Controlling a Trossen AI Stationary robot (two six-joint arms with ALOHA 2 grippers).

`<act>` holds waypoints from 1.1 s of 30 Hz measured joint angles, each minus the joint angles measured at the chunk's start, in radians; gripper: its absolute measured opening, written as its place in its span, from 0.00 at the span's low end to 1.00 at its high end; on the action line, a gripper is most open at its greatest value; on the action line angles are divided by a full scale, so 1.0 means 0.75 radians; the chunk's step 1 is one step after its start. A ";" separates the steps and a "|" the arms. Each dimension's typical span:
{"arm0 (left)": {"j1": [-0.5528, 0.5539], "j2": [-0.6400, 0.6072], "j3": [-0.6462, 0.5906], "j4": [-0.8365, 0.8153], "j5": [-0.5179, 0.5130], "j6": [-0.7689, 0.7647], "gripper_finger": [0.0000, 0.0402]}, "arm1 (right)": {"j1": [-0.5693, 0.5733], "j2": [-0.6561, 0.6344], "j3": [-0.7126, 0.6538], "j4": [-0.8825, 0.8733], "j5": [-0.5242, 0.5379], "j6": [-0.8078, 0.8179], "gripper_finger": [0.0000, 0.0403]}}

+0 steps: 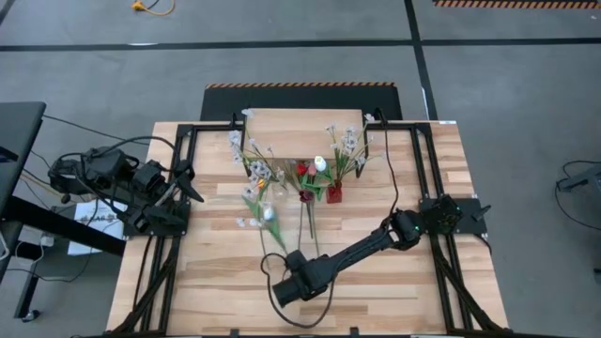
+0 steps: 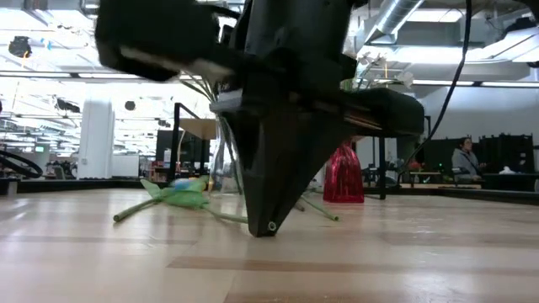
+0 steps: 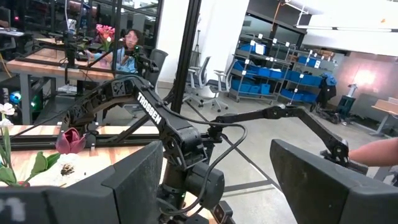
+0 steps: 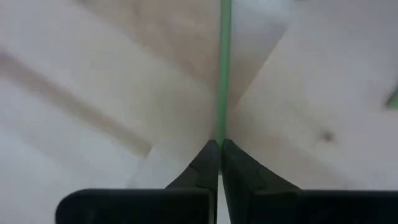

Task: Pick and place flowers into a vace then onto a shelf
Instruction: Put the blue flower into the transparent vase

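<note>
Gripping a thin green stem (image 4: 222, 68) at the table surface, the right gripper (image 4: 220, 144) has its two fingers pressed together on the stem's end, as the right wrist view shows. In the high view this right gripper (image 1: 293, 266) is low over the near middle of the table (image 1: 413, 291), at the lower ends of the stems of two flowers that lie flat there. I cannot tell for sure which one it holds: a tulip with a pale head (image 1: 269, 213) or a dark red tulip (image 1: 305, 195). Behind them the other flowers (image 1: 258, 169) stand or lean near a small red vase (image 1: 334, 193), just in front of the shelf (image 1: 305, 127) at the far side of the table. The left gripper (image 1: 184, 185) waits raised at the left edge of the table, with its fingers (image 3: 124, 183) wide apart and nothing between them.

In my judgement the risk is in the hold itself. The stem is thin and smooth and it is caught only at its very tip, so it may slip out or turn between the fingers when the arm lifts. The long stem with its heavy head would then hang down and swing, which makes it hard to bring into the narrow vase opening. The second stem lies just beside and could be dragged along.
</note>
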 joint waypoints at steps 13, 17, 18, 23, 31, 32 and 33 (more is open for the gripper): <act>0.000 0.000 0.000 0.003 0.035 -0.027 0.71 | 0.110 -0.171 -0.001 0.238 -0.010 -0.358 0.00; 0.000 0.000 0.000 0.023 0.035 -0.027 0.71 | 0.128 -0.239 0.000 0.327 0.071 -0.451 0.00; 0.000 0.000 0.000 0.029 0.035 -0.026 0.71 | 0.127 -0.254 0.000 0.351 0.107 -0.480 0.00; 0.000 0.000 0.000 0.080 0.035 -0.025 0.71 | 0.114 -0.334 0.001 0.512 0.344 -0.672 0.00; 0.000 0.000 0.000 0.133 0.035 -0.038 0.71 | 0.064 -0.436 0.004 0.706 0.523 -1.084 0.00; 0.000 0.000 0.000 0.144 0.035 -0.045 0.71 | 0.054 -0.449 0.004 0.710 0.523 -1.128 0.00; 0.000 0.000 0.000 0.153 0.035 -0.051 0.71 | 0.041 -0.460 0.004 0.709 0.526 -1.166 0.00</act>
